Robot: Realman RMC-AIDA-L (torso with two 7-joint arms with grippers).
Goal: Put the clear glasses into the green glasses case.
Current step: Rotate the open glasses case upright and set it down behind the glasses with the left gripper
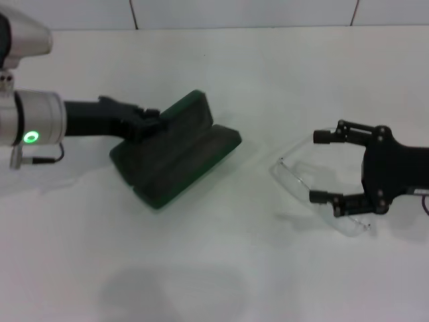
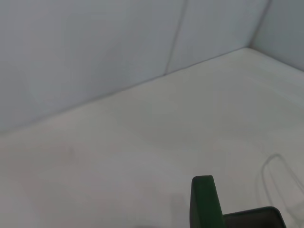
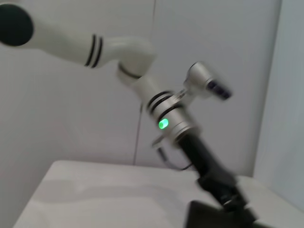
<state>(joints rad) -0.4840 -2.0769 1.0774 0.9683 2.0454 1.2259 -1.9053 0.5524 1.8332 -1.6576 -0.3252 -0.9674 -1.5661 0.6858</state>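
- Clear glasses (image 1: 315,191) lay on the white table (image 1: 214,268), well right of the green glasses case (image 1: 175,149).
- Right gripper (image 1: 323,166) sat over the glasses, fingers spread wide, straddling the frame, not clamped.
- Case stood open, lid tilted up.
- Left gripper (image 1: 149,123) was at the lid's edge; couldn't tell whether it was pinching.
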